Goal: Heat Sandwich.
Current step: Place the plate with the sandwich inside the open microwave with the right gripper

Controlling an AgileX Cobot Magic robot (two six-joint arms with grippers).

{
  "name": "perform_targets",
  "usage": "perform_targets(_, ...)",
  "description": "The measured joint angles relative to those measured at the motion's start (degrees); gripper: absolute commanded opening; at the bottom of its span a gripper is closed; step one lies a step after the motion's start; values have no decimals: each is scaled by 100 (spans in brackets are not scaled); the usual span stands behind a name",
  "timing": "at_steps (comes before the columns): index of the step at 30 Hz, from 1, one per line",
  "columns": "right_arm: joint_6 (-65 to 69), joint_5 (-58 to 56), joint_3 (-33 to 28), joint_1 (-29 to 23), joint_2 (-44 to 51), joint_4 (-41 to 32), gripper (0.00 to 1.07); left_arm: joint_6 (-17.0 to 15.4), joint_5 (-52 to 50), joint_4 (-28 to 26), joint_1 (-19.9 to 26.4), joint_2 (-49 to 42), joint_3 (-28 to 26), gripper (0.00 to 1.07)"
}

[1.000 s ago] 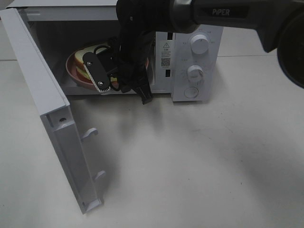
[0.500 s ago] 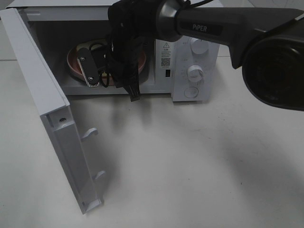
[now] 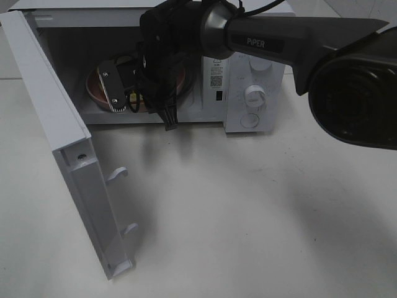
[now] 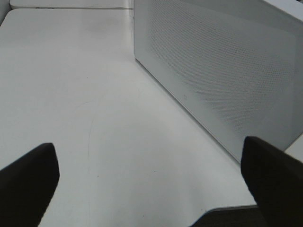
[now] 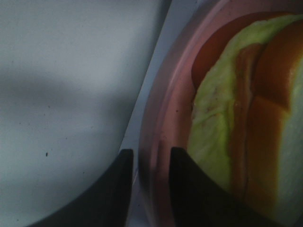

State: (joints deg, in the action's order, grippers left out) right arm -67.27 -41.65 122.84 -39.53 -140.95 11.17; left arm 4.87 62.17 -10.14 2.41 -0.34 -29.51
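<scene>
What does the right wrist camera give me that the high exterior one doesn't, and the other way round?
Right wrist only: the sandwich close up, yellow-green filling showing, and the right gripper with jaws slightly parted astride the rim of the pink plate. Exterior high only: the microwave, its door standing open, the dials, and the right arm reaching into the cavity. Both: the pink plate sitting inside the cavity.

The white box-shaped microwave oven (image 3: 273, 105) looks like smooth painted metal. Its side wall (image 4: 227, 71) is covered in tiny dots. The white table top (image 4: 94, 94) is smooth and dull. The round pink plate (image 5: 161, 109) shines a little. The tan-crusted bread sandwich (image 5: 265, 118) looks soft, with wrinkly yellow-green filling. My black right fingers (image 5: 113, 194) look like dull plastic.
</scene>
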Motion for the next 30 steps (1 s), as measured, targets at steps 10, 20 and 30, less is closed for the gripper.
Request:
perform_targets(10,338,258,-768,0,350,17,72,0,0,0,0,0,0,98)
perform_targets(20,327,968,-2143,0,1226,23,76,0,0,0,0,0,0,98)
perform_targets(30,292,1306,-3455,0,2068,52,76,0,0,0,0,0,0,98)
